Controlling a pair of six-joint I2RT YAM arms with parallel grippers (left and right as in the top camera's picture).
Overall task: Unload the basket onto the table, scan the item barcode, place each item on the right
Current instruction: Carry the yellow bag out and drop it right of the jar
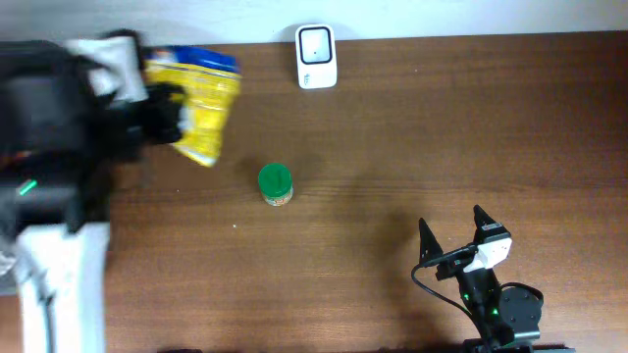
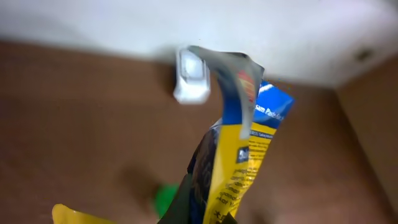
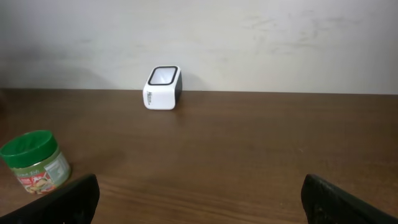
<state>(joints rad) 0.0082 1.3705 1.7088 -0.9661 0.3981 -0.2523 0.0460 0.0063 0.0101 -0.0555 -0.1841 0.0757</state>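
A yellow and blue snack bag hangs above the table's far left, with my left gripper shut on its lower end. From the left wrist the bag fills the middle, its top edge pointing toward the white barcode scanner. The scanner stands at the table's back edge, right of the bag and apart from it. My right gripper rests open near the front right, nothing between its fingers; its wrist view shows the scanner far ahead.
A small jar with a green lid stands mid-table, also seen at the left in the right wrist view. The brown wooden table meets a white wall at the back.
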